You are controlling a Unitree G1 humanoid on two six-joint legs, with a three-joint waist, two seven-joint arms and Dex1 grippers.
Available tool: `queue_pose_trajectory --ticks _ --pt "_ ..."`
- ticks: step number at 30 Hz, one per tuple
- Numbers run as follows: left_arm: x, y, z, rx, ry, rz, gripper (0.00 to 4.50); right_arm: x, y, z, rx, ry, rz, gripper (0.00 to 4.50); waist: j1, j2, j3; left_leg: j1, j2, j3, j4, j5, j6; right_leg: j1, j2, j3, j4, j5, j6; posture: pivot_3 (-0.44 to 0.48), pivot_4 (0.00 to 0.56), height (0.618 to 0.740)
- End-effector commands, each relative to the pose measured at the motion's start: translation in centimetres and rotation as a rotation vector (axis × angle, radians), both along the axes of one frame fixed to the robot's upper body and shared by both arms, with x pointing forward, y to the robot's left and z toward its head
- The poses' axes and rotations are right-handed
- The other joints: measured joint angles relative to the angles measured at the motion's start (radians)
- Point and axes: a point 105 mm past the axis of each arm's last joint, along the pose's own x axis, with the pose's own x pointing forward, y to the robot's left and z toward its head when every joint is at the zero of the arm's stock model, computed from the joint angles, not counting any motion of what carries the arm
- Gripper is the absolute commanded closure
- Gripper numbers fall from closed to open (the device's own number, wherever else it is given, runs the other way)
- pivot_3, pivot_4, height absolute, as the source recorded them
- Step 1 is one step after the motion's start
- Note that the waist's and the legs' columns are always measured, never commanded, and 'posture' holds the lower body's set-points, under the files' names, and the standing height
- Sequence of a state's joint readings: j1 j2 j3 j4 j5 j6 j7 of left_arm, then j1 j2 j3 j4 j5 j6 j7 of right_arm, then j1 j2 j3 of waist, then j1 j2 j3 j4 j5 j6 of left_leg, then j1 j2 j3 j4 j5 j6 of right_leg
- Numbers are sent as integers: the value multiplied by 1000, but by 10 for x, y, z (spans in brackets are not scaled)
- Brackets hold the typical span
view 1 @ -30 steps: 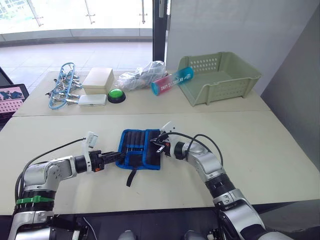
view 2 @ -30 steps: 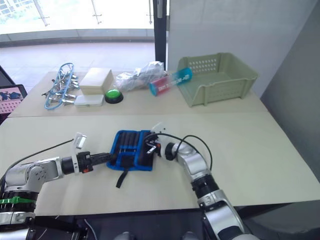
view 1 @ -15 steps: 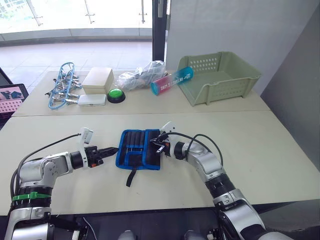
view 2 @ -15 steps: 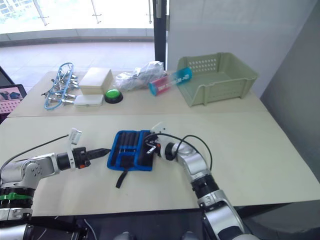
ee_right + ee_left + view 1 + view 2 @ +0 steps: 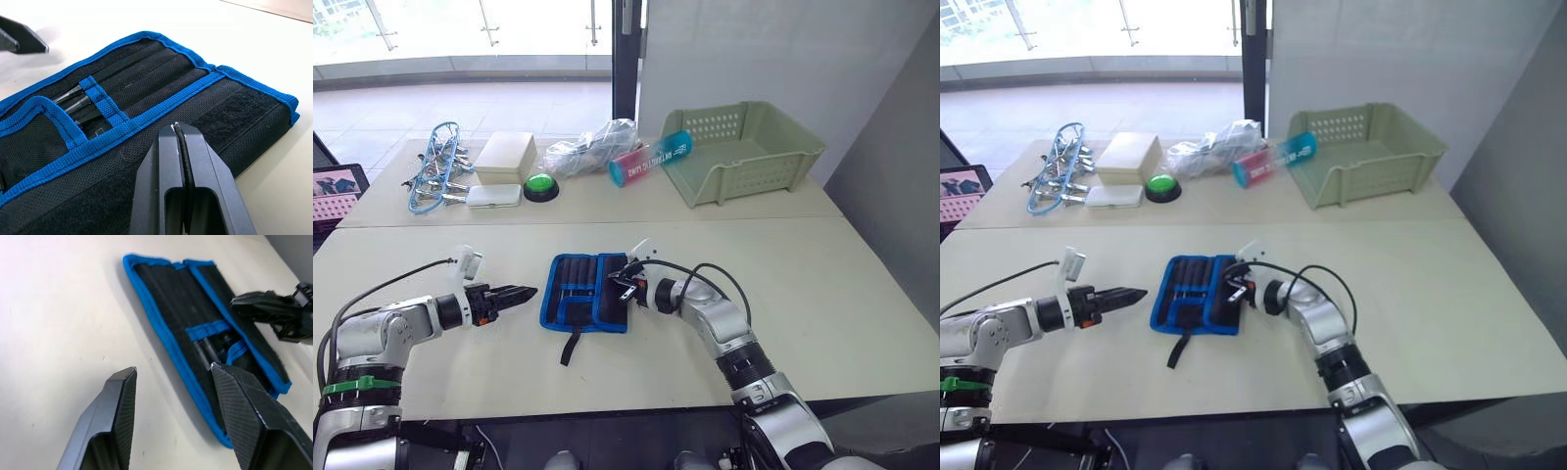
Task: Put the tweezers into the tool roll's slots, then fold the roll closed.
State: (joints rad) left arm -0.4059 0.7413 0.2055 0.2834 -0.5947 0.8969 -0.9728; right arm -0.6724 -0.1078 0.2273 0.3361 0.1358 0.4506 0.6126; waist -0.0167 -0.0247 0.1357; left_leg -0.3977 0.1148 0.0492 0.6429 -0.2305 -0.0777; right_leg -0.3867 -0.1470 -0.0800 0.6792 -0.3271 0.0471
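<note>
We see the tool roll lying open mid-table, tweezers tucked in its slots; our left gripper is released nearby, right gripper clenched empty; soft, light fabric, best pinched at its blue edging

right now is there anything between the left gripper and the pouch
No. In the left eye view, only bare table separates the open left gripper from the pouch's blue edge; the left wrist view shows the same bare stretch.

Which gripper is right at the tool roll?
The right gripper, shut at the tool roll's right edge; the left gripper is open, apart on its left.
</note>
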Motion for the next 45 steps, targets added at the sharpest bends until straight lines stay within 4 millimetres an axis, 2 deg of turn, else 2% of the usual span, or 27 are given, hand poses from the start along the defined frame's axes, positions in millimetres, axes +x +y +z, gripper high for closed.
queue_pose_trajectory --ticks 1,9,15,19,22,27,32,37,41,45 --pt "-2 -14 -1 20 -17 -60 2063 -4 -6 -23 -54 77 -18 4500 0 0 0 0 0 0 0 0 0 0 0 0 0 0 0 0 150 716" --pt "-3 -42 -10 -11 5 -124 2063 -3 -10 -22 -61 72 -35 4500 3 0 0 0 0 1 0 0 0 0 0 0 0 0 0 0 150 716" --pt "7 -33 1 -77 -11 -59 2063 -3 -10 -22 -59 73 -37 4500 4 0 0 0 0 0 1 0 0 1 0 0 0 0 0 0 150 716" --pt "7 -28 2 -68 -8 -47 2063 -3 -10 -22 -58 73 -37 4500 2 0 0 0 0 0 1 0 0 1 0 0 0 0 0 0 150 716" --pt "7 -29 2 -77 -10 -48 2877 -3 -9 -22 -58 72 -34 4500 2 0 0 0 0 0 1 0 0 1 0 0 0 0 0 0 150 716" --pt "7 -30 4 -87 -15 -49 4478 -3 -8 -23 -60 71 -31 4500 2 0 0 0 0 0 1 0 0 0 0 0 0 0 0 0 150 716" --pt "8 -28 7 -86 -24 -44 4478 -4 -9 -24 -65 73 -29 4500 2 0 0 0 0 0 0 0 0 0 0 0 0 0 0 0 150 716" --pt "11 -28 19 -79 -61 -53 4478 -4 -10 -26 -80 72 -30 4500 2 0 0 0 0 0 0 0 0 0 0 0 0 0 0 0 150 716" --pt "11 -55 45 -64 -142 -173 4478 -5 -10 -30 -100 76 -31 4500 4 -1 0 0 0 0 1 0 0 0 0 0 0 0 0 0 150 716" --pt "7 -82 53 -72 -142 -277 4478 -6 -10 -34 -108 84 -37 4500 4 -1 0 0 0 0 1 0 0 1 0 0 -1 0 0 0 150 716"
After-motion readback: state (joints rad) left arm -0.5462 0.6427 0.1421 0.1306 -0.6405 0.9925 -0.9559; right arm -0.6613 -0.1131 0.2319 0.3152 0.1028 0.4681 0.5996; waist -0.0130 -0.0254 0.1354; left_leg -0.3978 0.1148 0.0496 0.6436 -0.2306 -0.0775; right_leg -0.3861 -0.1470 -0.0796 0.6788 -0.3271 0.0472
